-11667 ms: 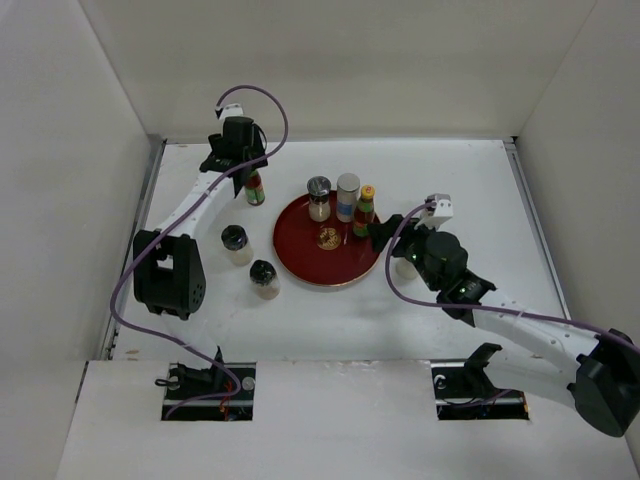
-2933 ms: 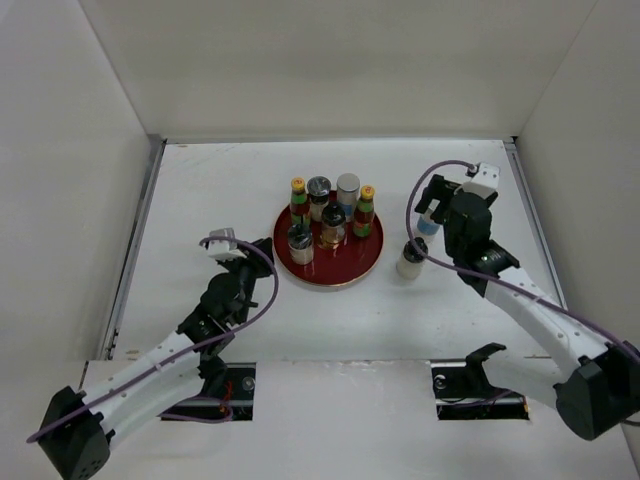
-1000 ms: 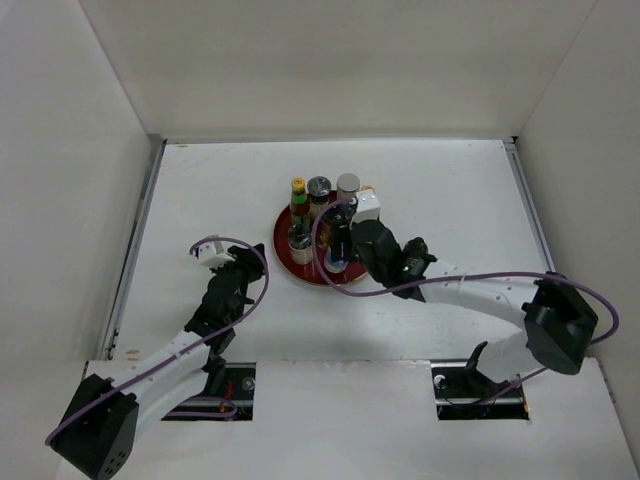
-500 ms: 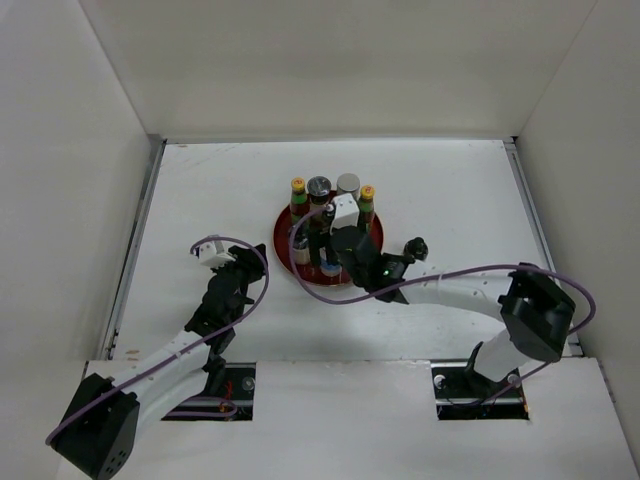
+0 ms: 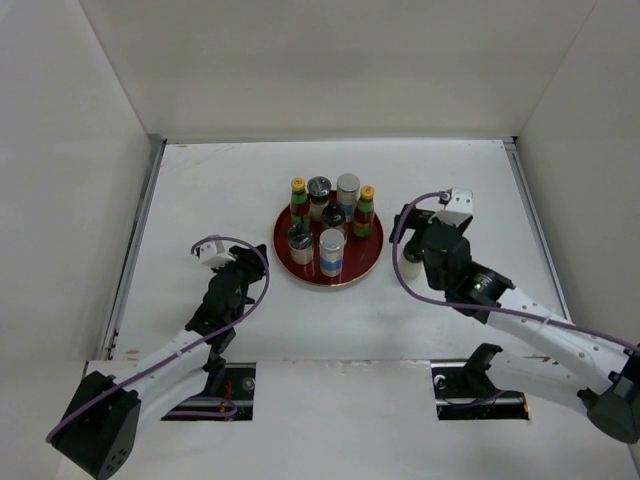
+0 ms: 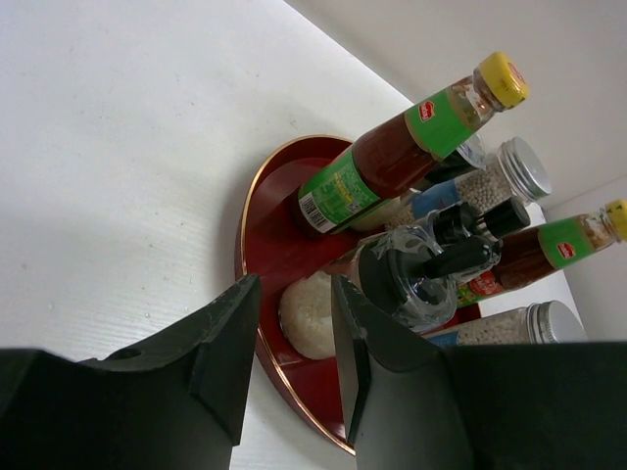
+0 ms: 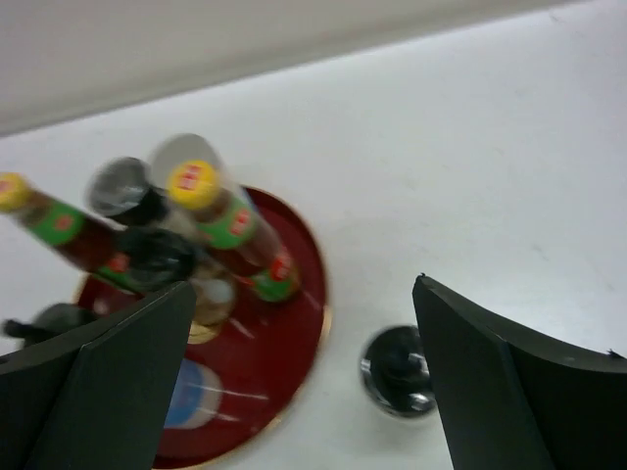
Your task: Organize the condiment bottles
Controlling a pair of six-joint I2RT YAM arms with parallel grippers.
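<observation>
Jar outstanding beside tray.
Other bottles stand on it mid-frame; the jar sits just right, under the wide-open right gripper, which should descend and clamp. Left gripper partly open, empty.

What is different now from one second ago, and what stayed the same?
The right gripper let go of the blue-labelled shaker, opened and drew back to the right, off the red tray. The shaker now stands at the tray's near edge. The left gripper, the other bottles and the dark-lidded jar beside the tray stayed put.
</observation>
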